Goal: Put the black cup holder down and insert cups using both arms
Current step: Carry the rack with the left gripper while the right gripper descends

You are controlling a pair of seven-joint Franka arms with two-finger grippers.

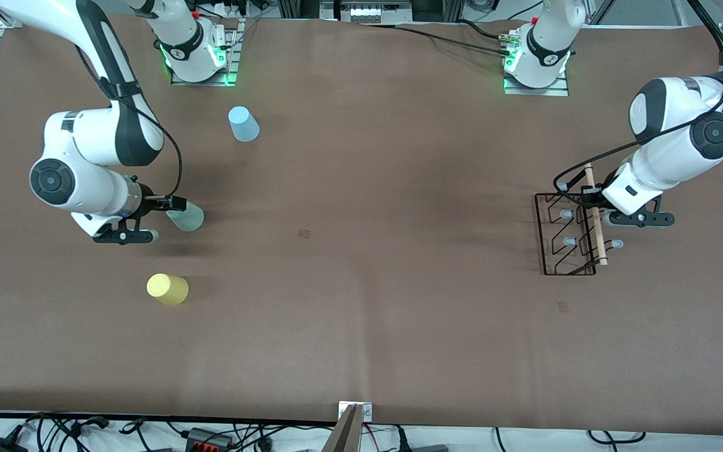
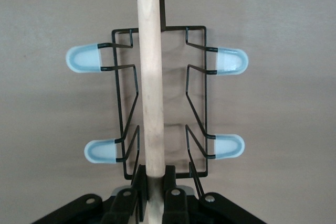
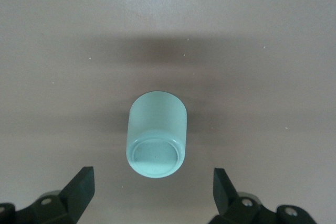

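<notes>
Right gripper (image 1: 159,218): at the right arm's end of the table, low over the mint cup (image 1: 187,217); in the right wrist view its jaws stand wide open on either side of the cup (image 3: 156,139), not touching it.
Mint cup: upside down on the table, not yet gripped.
Yellow cup (image 1: 167,289): upside down, nearer the front edge than the mint one, untouched.
Blue cup (image 1: 243,123): upside down, toward the edge where the bases stand, untouched.
Table middle: bare brown mat (image 1: 368,251); nothing lies between the cups and the holder.
Holder (image 1: 572,233): at the left arm's end, base apparently on the table, pegs free.
Left gripper (image 1: 594,204): jaws closed on the holder's wooden rod (image 2: 151,87) near one end.
Progress: early, by my reading; holder gripped but probably not yet placed, no cup on any peg.
Left to do: set the holder, then fit all three cups.
</notes>
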